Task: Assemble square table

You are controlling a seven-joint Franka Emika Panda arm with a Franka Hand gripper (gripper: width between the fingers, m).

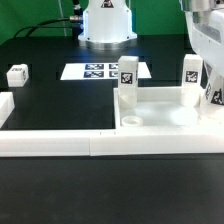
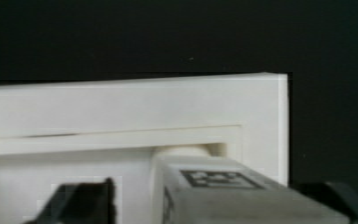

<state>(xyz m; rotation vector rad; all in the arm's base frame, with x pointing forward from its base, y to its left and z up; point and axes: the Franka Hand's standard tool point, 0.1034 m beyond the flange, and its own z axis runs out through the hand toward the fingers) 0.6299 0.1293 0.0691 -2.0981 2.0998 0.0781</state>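
The gripper (image 2: 215,190) stood spread around a leg (image 2: 194,160) leaning at a corner of the slab (image 1: 165,113) — the slab lay near the table's (image 1: 60,110) front edge, toward the exterior view's right. I feared a finger might snag while lifting away — tipping a loosely seated leg.

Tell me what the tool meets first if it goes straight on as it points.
The tool straddles the leg, so its fingers would likely pass alongside it and meet the tabletop first; depth is unclear.
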